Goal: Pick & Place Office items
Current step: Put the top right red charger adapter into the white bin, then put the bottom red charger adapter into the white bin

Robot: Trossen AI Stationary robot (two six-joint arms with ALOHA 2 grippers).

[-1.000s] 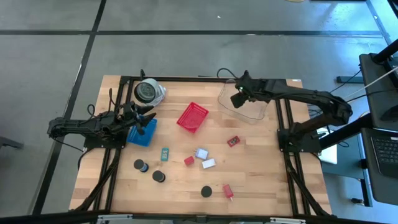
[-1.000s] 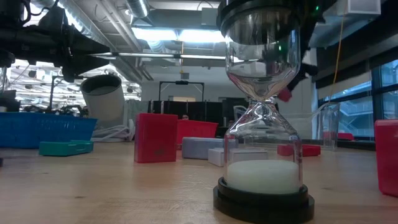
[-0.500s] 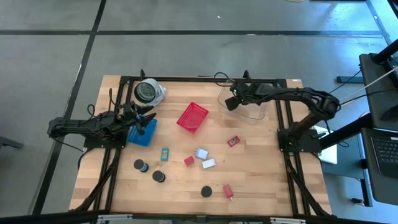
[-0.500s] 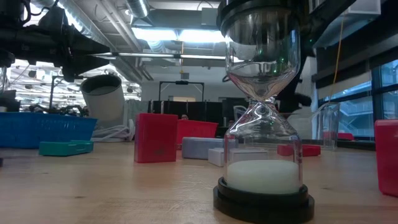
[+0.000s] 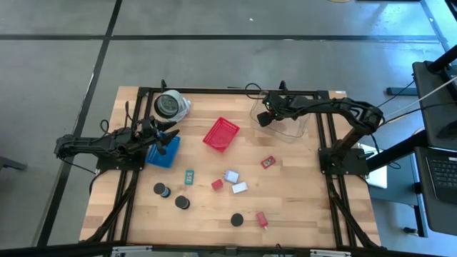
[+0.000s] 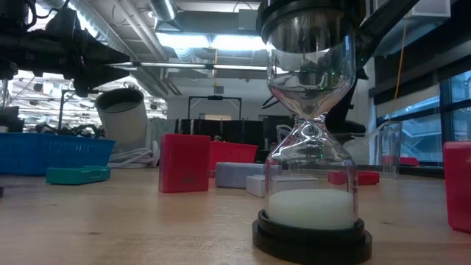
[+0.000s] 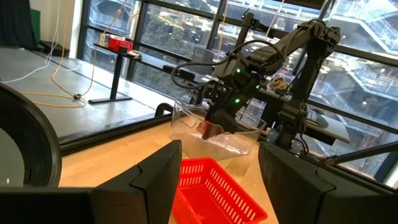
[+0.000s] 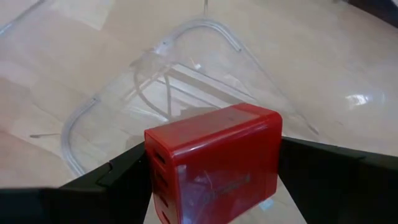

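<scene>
The pale wooden table (image 5: 300, 207) carries the scattered office items — red blocks, black round discs, white rectangles, a small teal piece (image 5: 189, 175) — mostly near its middle and near edge. At the far right sits a clear plastic bin (image 5: 285, 127); the right gripper (image 5: 265, 118) hangs over its left rim, pinching a red rectangular charger block (image 8: 214, 163) between both fingers, seemingly so the block can drop inside. A second ago this gripper stood farther right over the bin; it has since come down and slightly left. The left gripper (image 5: 166, 139), fingers spread and empty, waits over the blue square tray (image 5: 163, 153), unmoved beside the red mesh basket (image 5: 221, 134).
</scene>
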